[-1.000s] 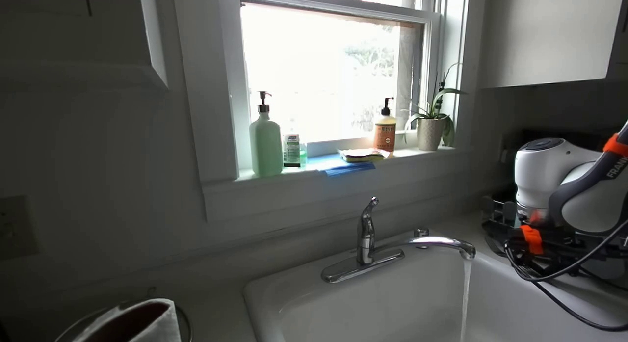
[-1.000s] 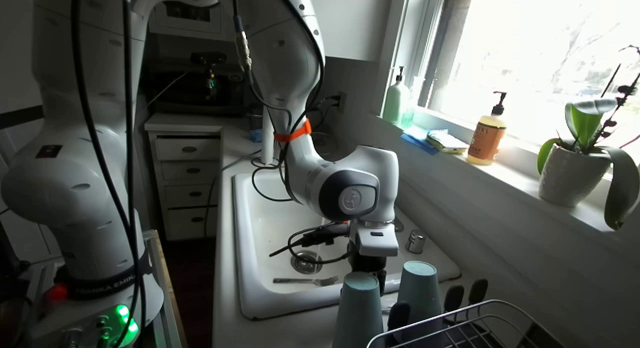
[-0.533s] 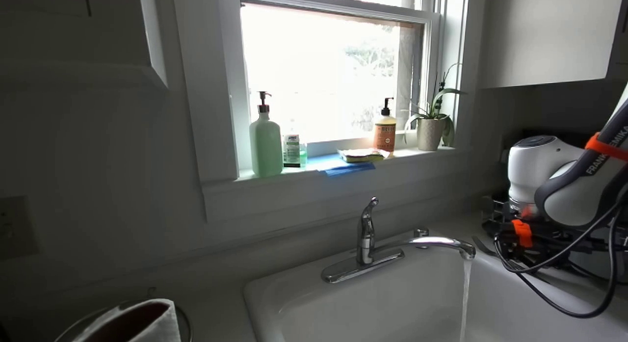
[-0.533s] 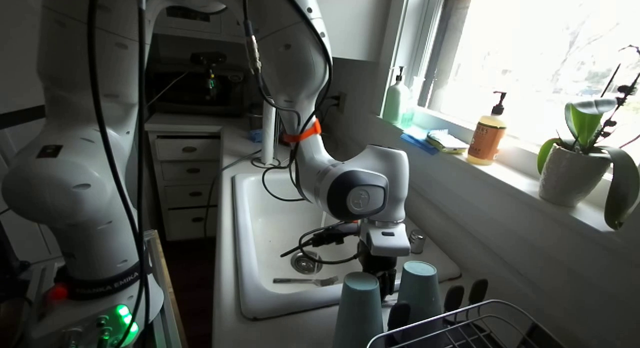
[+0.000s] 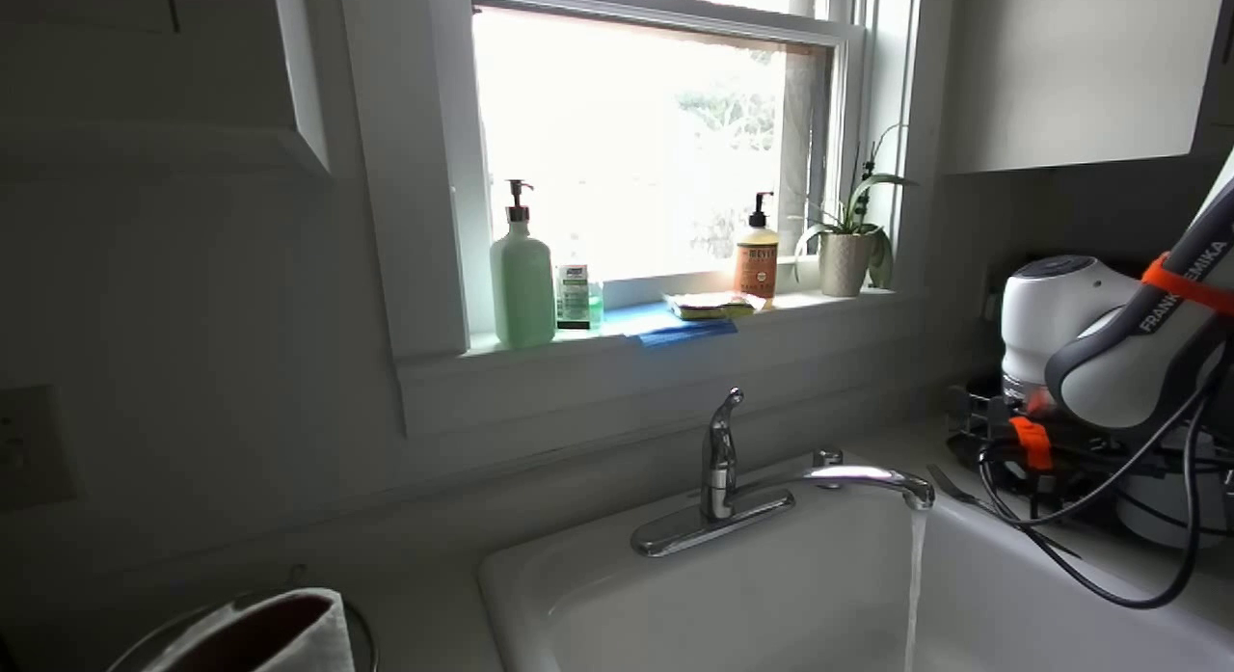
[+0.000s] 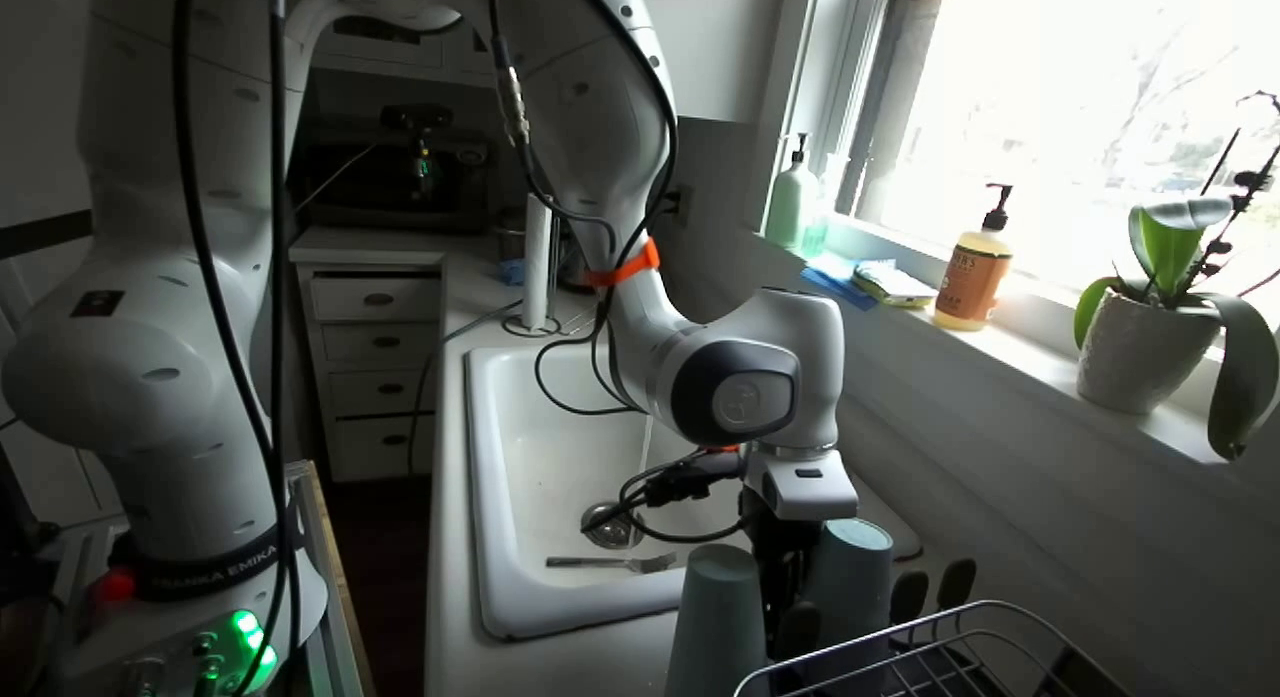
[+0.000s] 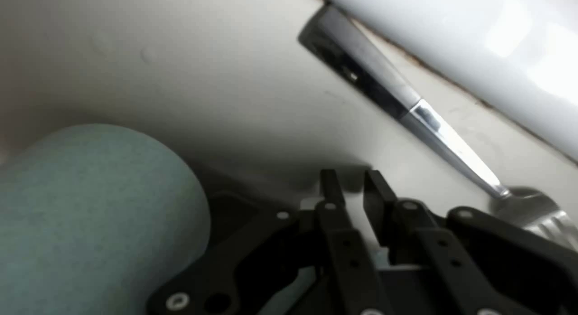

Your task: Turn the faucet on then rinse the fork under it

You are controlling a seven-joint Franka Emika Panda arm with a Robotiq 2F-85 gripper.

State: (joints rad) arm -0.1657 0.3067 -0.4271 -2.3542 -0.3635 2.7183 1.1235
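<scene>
Wrist view, left: pale green tumbler close by the gripper; touching or not, cannot tell. Gripper at middle: fingertips a narrow gap apart, nothing between them. Right: metal fork flat on the counter, just beside the rim of the sink, apart from the fingertips, butt end close to the rim, tines farther off.

Handling, by guess: light, stiff, not fragile; polished metal likely slippery, more so wet. Take it mid-handle, on the thicker, duller part, leaving the tines free for rinsing. Fingers should straddle the shaft; the present gap looks tight and the shaft runs aslant to it, so a wider spread and a wrist turn seem wanted. Tumbler could get bumped meanwhile.

In an exterior view, left: faucet running, stream of water falling into the sink; turning-on looks done, rinsing not. Counter fork shows right of the faucet.

In an exterior view, left to right: arm arches high over the sink, then bends steeply down at the wrist, gripper pointing down. Second fork lies in the sink near the drain; the arm's place suggests the counter fork is wanted. Gripper sits among upturned tumblers, its tips hard to make out, near the wire dish rack.
</scene>
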